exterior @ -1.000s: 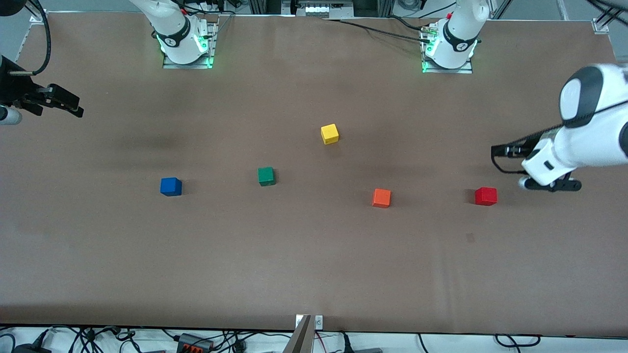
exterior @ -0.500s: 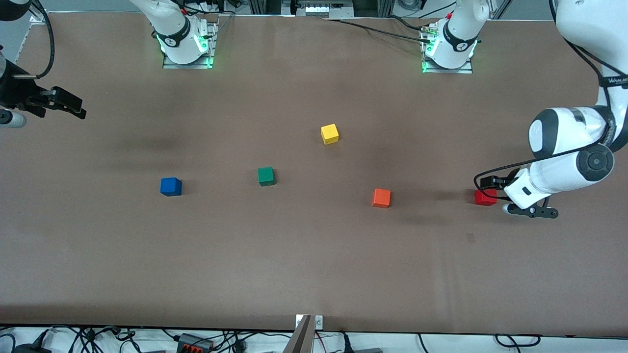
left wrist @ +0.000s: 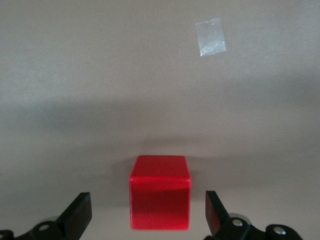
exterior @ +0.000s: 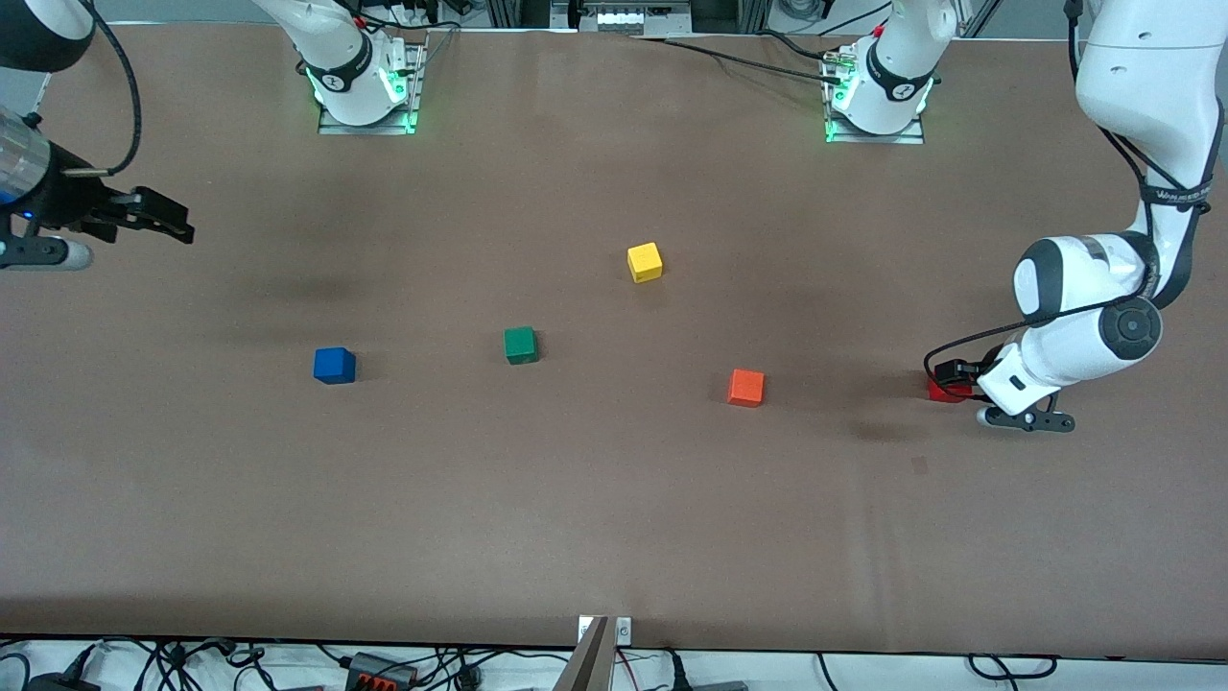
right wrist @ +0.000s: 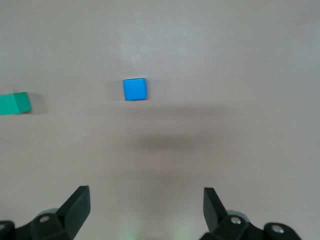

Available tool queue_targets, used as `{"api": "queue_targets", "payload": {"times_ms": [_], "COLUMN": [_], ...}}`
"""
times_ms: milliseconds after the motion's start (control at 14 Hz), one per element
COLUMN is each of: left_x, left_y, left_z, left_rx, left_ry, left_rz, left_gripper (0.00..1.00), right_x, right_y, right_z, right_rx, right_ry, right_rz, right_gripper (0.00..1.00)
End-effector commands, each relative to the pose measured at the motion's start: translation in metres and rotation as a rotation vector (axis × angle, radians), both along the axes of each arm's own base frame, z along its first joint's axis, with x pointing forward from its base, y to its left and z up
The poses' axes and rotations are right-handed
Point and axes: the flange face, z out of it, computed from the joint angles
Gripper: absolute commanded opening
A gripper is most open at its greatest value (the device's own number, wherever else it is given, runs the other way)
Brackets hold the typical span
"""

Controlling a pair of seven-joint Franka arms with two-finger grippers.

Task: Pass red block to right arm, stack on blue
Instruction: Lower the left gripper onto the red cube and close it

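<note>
The red block (left wrist: pixel 160 192) is seen on the tabletop (exterior: pixel 614 499) between the wide-spread jaws of the left gripper (left wrist: pixel 147 220), untouched. The right gripper (right wrist: pixel 145 212), jaws wide, is held above bare tabletop.

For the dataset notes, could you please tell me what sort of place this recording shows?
Most likely a robotics lab bench: two arm bases bolted onto a brown-covered table, coloured cubes such as the red block and the blue cube laid out on it, and cables along its edge.

The left arm (exterior: pixel 1175 197) bears small lettering too tiny to read.
</note>
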Motion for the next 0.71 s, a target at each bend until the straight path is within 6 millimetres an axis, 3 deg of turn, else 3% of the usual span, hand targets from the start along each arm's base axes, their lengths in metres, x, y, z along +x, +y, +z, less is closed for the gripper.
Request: {"api": "queue_targets", "payload": {"times_ms": [0,143,429,500,643], "left_x": [-0.006,-0.006,-0.007,-0.007,-0.005], "left_y": [0.001,-0.002,-0.002,-0.005,-0.008], "left_z": [-0.011,-0.017,-0.026,-0.025,-0.015], "left_rx": [0.004,0.002,-0.006,-0.009,-0.013], "left_ry": [0.0,-0.004,0.0,0.007,0.033], "left_rz": [-0.043,-0.058,-0.136,-0.144,-0.149], "left_gripper": [1.0,0.98,0.33,0.23,0.18], "right_x": [0.008,0.012,0.022,0.027,0.036], "right_y": [0.03,0.052,0.077,0.085,0.108], "right_z": [-0.02,-0.031,-0.06,-0.071,-0.087], "right_rx": [0.074,0.119,0.317,0.379,0.505], "right_ry": [0.034,0.048,0.105,0.123,0.137], "right_rz": [0.016,0.034,-0.001,-0.022,-0.059], "right_gripper": [1.0,1.0,1.0,1.0,1.0]}}
